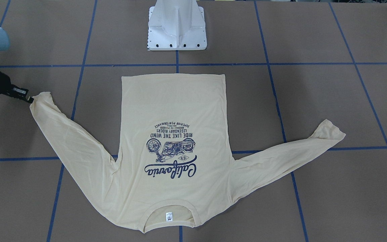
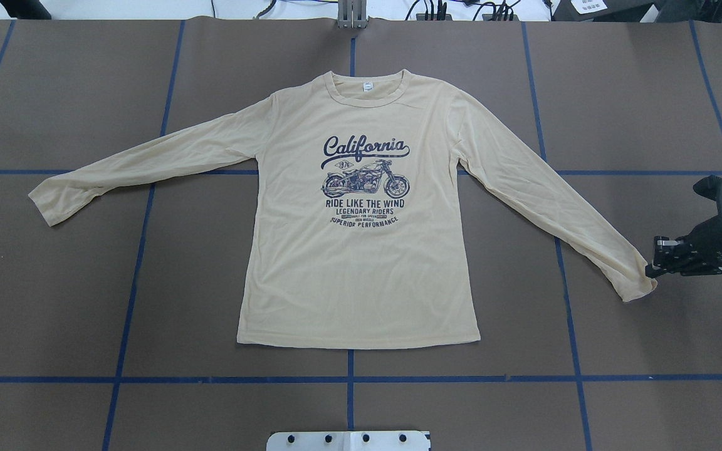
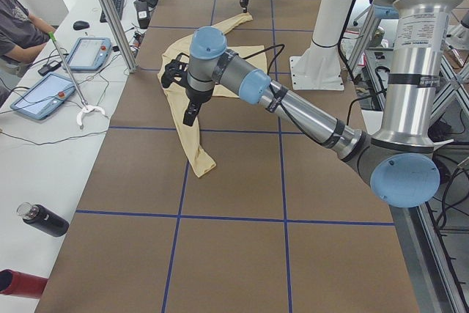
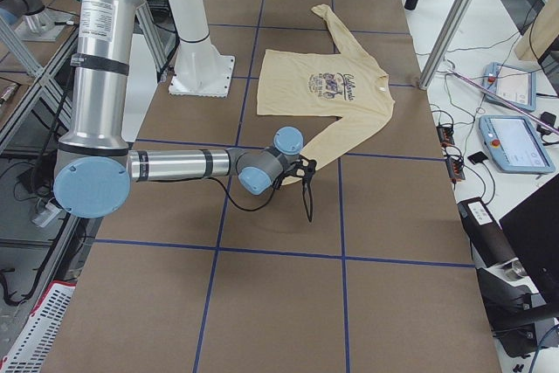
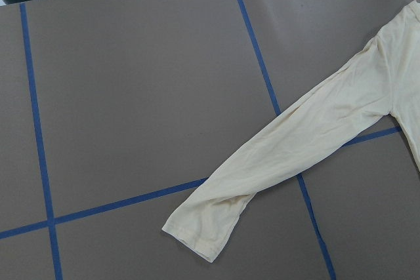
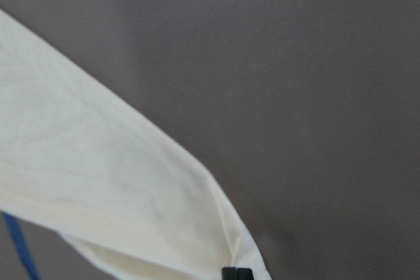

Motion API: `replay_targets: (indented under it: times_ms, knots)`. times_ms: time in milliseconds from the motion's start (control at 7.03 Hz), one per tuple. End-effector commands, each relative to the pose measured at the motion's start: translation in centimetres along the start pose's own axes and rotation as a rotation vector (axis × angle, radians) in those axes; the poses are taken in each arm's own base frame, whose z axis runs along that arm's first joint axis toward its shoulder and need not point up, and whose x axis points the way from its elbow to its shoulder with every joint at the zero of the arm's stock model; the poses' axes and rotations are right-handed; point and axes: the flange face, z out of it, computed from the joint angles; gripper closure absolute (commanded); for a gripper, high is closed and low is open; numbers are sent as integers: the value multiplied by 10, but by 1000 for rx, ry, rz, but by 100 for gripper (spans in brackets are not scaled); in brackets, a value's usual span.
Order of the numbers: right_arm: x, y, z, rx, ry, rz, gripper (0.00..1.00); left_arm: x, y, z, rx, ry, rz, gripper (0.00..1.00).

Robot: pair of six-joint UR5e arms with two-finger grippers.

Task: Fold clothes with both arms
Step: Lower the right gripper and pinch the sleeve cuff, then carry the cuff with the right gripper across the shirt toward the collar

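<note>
A: Any readable text?
B: Only on the thin pale cream-yellow long-sleeved T-shirt [image 2: 361, 282]. Navy chest print [image 2: 365, 181], centred, nearer the neck edge than the hem.
A: Lines?
B: Top to bottom: "California" in script, "1976" in a small diamond badge, a motorcycle graphic, "RIDE LIKE THE WIND", "LEGENDARY RIDERS", one tiny line I can't read, "SUPERIOR PERFORMANCE" on an arc.
A: Front-facing camera?
B: Same print, upside down there.
A: Collar tag?
B: Small white neck label [image 2: 368, 86] at the collar's back edge. Too small to read.
A: Grey-framed tablet screens [image 4: 517, 141] in the side views?
B: Unreadable.
</note>
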Motion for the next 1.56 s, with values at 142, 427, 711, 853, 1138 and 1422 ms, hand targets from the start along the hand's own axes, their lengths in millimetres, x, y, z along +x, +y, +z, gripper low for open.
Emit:
replay_targets:
  times_ms: [142, 427, 711, 853, 1138, 1422]
  knots:
    - [-143, -36, -43, 14, -85, -28, 100, 2, 0, 1, -1, 4, 2, 0]
    - [-307, -65, -93, 65, -68, 58, 100, 7, -2, 2, 6, 12, 22, 0]
    - [-478, -75, -114, 146, -110, 200, 100, 8, -1, 2, 7, 13, 27, 0]
    - [-569, -69, -115, 210, -126, 199, 100, 8, -2, 2, 7, 11, 27, 0]
    - [-653, -55, -53, 290, -193, 88, 100, 9, -1, 1, 8, 12, 28, 0]
    - [-693, -28, -11, 366, -203, 44, 100, 8, -3, 3, 7, 12, 31, 0]
